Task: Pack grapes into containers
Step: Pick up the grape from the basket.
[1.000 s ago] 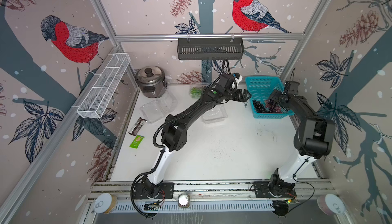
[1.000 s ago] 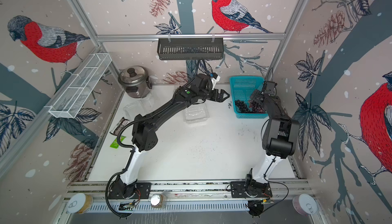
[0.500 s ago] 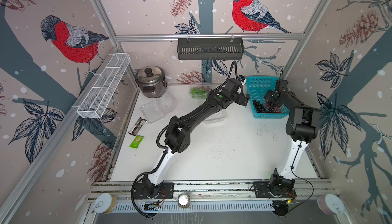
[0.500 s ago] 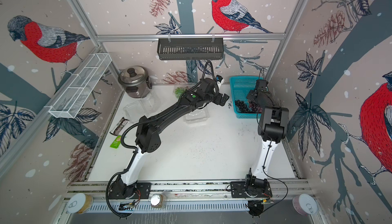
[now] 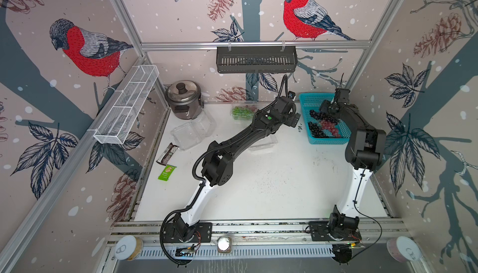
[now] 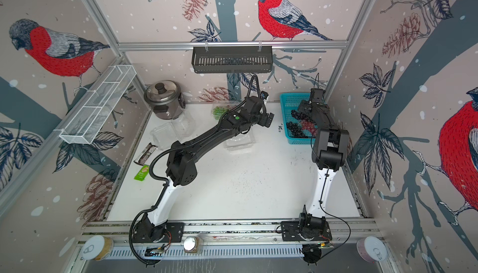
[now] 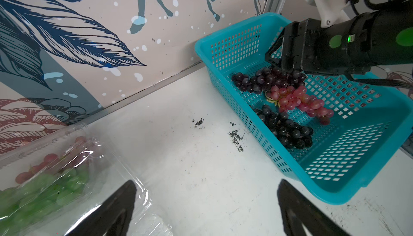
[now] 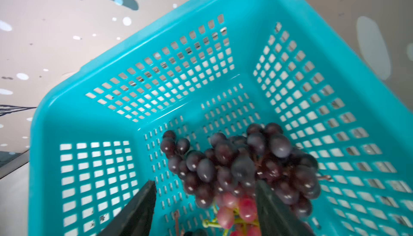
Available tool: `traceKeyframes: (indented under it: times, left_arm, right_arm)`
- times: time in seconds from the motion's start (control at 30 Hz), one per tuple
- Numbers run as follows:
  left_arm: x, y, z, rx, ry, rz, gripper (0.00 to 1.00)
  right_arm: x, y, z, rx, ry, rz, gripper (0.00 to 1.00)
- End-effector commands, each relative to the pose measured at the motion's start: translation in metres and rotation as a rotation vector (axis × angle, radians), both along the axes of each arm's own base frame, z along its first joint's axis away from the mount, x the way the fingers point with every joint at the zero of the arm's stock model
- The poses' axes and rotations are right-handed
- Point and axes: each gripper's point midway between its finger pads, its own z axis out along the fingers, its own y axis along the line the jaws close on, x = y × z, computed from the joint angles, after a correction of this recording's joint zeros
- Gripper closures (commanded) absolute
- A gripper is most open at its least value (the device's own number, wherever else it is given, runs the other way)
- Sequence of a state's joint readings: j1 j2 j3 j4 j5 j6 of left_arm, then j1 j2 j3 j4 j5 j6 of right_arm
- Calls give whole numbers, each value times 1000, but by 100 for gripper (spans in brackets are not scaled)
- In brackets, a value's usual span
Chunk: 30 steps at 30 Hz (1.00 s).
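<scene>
Three bunches of grapes lie in the turquoise basket (image 5: 310,98): a dark bunch (image 7: 263,80) at its far end, a red bunch (image 7: 299,103) in the middle and a black bunch (image 7: 288,132) nearest. My right gripper (image 8: 205,201) is down inside the basket, open, with part of the dark bunch (image 8: 234,163) between its fingers and a gap on one side. My left gripper (image 7: 205,201) hangs open and empty over bare table, between the basket and a shut container (image 7: 51,179) of green and red grapes. Two empty containers (image 5: 191,132) (image 5: 263,143) lie on the table, one partly under the left arm.
A steel rice cooker (image 5: 183,98) stands at the back left. Two snack packets (image 5: 168,152) (image 5: 166,172) lie by the left edge. A white wire rack (image 5: 126,103) and a black shelf (image 5: 256,59) hang on the walls. Dark crumbs (image 7: 234,135) speckle the table by the basket.
My right arm has swung inward, its gripper has gone to the basket's far end, and its jaws have narrowed around the dark bunch. The left gripper has shifted only slightly.
</scene>
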<state>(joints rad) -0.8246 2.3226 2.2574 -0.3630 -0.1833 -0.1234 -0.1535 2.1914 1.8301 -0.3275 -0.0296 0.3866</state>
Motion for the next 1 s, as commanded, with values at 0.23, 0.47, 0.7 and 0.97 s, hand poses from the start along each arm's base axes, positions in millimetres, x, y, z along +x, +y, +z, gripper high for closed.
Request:
traceKeyframes:
  times: [0.23, 0.47, 0.7, 0.97]
  left_arm:
    - [-2, -6, -8, -12, 27, -39, 3]
    - [-3, -9, -11, -34, 51, -58, 3]
    - [-7, -12, -13, -63, 85, -73, 3]
    - [-9, -17, -12, -95, 103, -94, 3]
  right_arm:
    - [-12, 1, -21, 42, 88, 17, 30]
    - [-36, 27, -25, 39, 125, 65, 30]
    - [-61, 46, -45, -31, 238, 127, 32]
    - [-83, 57, -66, -110, 377, 160, 35]
